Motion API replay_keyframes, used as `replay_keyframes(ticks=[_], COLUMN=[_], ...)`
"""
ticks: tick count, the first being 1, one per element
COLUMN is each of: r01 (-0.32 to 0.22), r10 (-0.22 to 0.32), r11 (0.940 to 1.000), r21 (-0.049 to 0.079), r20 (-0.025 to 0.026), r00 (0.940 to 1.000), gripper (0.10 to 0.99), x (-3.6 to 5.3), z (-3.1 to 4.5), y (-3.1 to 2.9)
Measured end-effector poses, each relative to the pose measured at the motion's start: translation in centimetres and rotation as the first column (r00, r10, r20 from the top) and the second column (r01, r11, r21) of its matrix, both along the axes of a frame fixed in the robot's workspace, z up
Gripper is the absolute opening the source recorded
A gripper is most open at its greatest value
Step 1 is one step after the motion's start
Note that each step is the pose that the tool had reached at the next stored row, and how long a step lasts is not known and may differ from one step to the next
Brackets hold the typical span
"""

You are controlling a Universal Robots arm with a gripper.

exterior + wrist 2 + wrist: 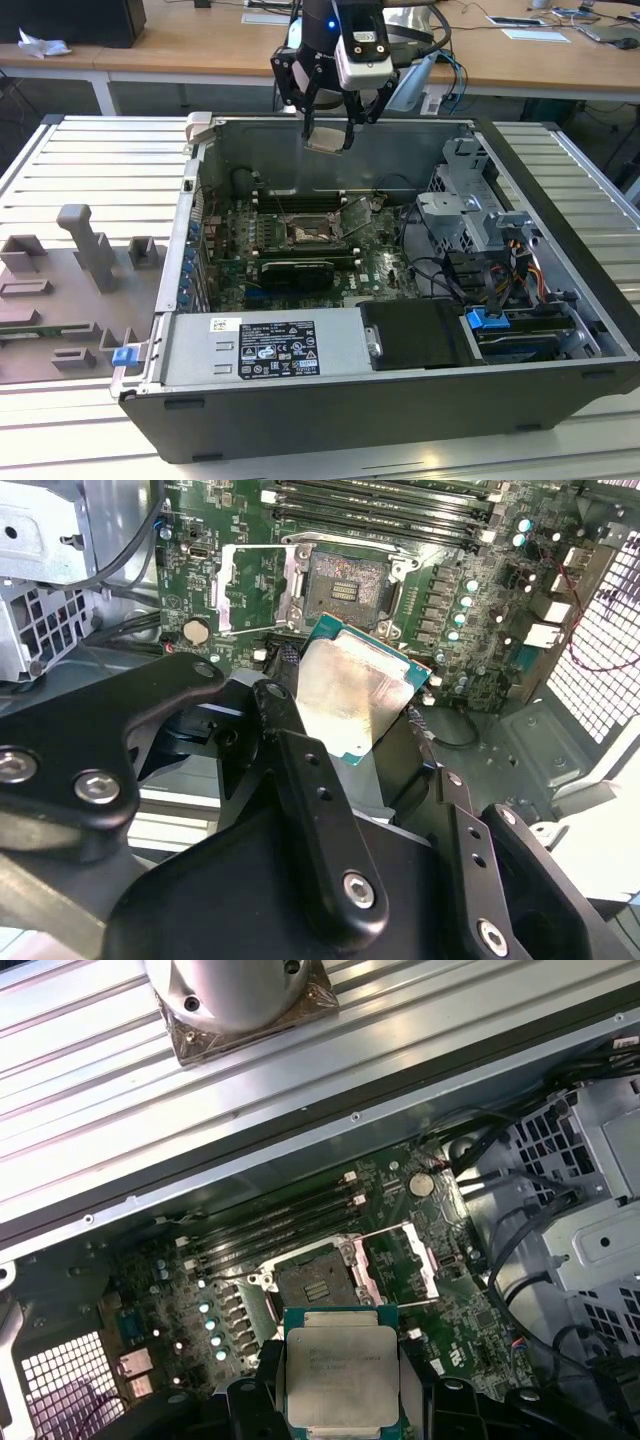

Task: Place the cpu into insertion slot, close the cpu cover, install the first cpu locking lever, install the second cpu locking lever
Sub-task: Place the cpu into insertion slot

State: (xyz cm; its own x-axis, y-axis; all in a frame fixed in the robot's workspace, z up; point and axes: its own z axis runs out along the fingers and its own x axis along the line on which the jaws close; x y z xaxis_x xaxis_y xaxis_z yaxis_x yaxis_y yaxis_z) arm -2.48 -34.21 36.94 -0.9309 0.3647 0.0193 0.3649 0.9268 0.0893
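One claw (329,136) clamps the cpu (343,1375) with fingers set wide, held clear above the uncovered insertion slot (312,1285) in the open case (400,420).

Clamps the cpu (340,1375) by two opposite edges in the gripper (342,1408), with the silvery lid facing the camera. Hangs apart from the insertion slot (308,1286), seen bare and dark-centred at the cpu's 12 o'clock. Leaves the cpu cover (400,1263) flipped open at the insertion slot's 3 o'clock, and the memory slots (270,1222) at its 11 o'clock.

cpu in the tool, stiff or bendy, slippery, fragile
Probably stiff: the cpu sits flat and unbent in the tool. Its smooth, shiny metal top looks likely to be slippery. Possibly fragile: a thin green board edge shows around that top.
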Motion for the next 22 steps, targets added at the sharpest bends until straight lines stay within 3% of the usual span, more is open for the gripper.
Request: replay_keyframes(ticks=[7, 9, 22], r01=[0.031, 0.067, 0.143], r10=[-0.031, -0.067, -0.143], r11=[0.9995, 0.9977, 0.9898], r21=[0.000, 0.000, 0.000], r20=[0.0000, 0.0000, 0.0000], r00=[0.9995, 0.9977, 0.9898], gripper=[0.541, 0.541, 0.541], x=[0.00, 0.00, 0.00], z=[-0.02, -0.07, -0.15], y=[0.00, 0.00, 0.00])
